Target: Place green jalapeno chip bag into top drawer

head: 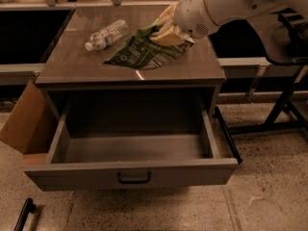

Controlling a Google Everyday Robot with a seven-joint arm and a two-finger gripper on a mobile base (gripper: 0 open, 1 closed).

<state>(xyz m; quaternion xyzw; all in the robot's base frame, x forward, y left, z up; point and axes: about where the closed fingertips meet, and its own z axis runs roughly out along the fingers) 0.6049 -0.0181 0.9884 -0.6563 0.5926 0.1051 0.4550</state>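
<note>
The green jalapeno chip bag (144, 53) hangs crumpled above the cabinet top, lifted at its right end, with its left tip low near the surface. My gripper (166, 32) is shut on the bag's upper right end, above the back right part of the cabinet top. Its pale fingers (162, 19) pinch the foil. The top drawer (132, 172) is pulled wide open below the cabinet top and holds nothing. Its front panel carries a small dark pull handle (134, 178).
A clear plastic water bottle (107, 33) lies on its side on the cabinet top (77, 64), left of the bag. A brown cardboard flap (23, 121) leans at the drawer's left. Dark metal frame legs (284, 105) stand to the right. A dark bar (24, 214) lies on the floor.
</note>
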